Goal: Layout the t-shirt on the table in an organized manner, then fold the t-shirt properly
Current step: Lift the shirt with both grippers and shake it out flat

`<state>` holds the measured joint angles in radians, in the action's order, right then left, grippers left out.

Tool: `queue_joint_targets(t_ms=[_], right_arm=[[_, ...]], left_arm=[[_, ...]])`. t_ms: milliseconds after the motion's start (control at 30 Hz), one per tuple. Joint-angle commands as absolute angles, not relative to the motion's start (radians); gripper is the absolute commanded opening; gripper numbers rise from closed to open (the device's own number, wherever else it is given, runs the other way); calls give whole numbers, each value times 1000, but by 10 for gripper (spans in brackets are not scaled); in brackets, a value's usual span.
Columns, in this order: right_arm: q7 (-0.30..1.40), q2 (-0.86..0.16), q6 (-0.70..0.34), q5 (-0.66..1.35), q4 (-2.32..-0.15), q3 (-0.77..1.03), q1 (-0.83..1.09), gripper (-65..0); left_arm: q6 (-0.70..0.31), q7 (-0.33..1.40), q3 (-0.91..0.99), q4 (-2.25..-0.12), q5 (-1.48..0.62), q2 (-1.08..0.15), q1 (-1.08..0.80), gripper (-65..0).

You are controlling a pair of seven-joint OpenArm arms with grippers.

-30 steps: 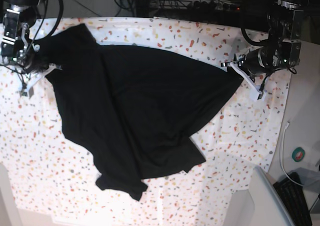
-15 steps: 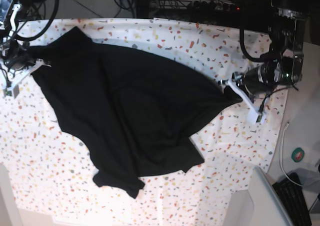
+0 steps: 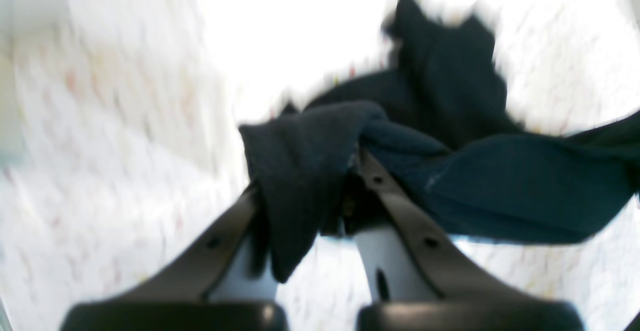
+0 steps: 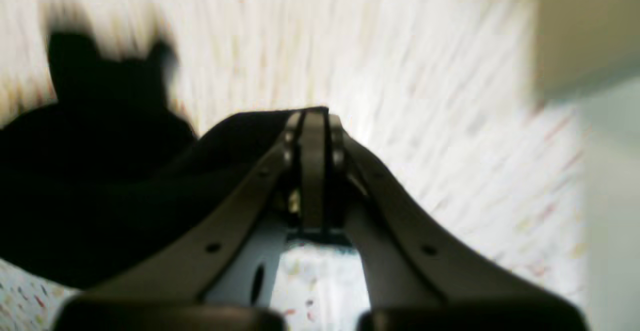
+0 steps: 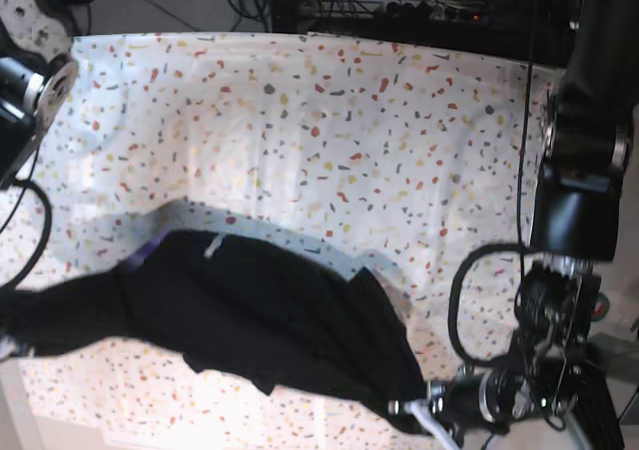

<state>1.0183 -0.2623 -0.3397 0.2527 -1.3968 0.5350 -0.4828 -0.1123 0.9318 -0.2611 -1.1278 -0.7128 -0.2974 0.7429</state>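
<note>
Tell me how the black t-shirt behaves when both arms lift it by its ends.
Likely floppy: the t-shirt sags and drapes between the left gripper and right gripper. Probably light, since thin pinches carry it. It may bunch, as cloth already wads around the left fingers.

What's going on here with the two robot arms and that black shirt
Both arms have hold of the black t-shirt, one at each end. The left gripper is shut on a bunched corner, the right gripper pinches another edge. The shirt hangs stretched between them over the near side of the speckled table, not yet laid flat or folded.
</note>
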Motion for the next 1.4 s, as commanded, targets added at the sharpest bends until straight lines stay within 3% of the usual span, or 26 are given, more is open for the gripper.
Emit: queue_joint_targets(t_ms=[0,233,367,500,633,900,1100,1367], right_arm=[[998,-294,-335,251,-1415,521,-553,-650],[967,-427,-332,251,-1411,384,-915,-650],[995,-493,-337,251,-1440,344,-1044,-650],[1021,-506,-338,252,-1483,354,-955,-650],[1015,-476,-338,257,-1613,426,-671,-650],[812,-228,-338,257,-1546,588,-150,-650],[693,-153,-340,257,-1357,585,-2,-650],[691,-117,-340,259,-1388,585,127,-650]], left_arm=[[-116,900,-262,-1119,-723,-285,846,-650],[-116,780,-375,-931,-579,-131,1309,-650],[-116,816,-343,-932,-552,-96,1309,-650],[-116,871,-332,-1032,-549,-125,1309,-650],[-116,944,-332,-1216,-549,-173,1107,-650],[-116,969,-332,-1403,-547,-234,564,-650],[-116,862,-331,-1371,-547,-268,311,-650],[-116,858,-234,-1369,-545,-321,136,-650]])
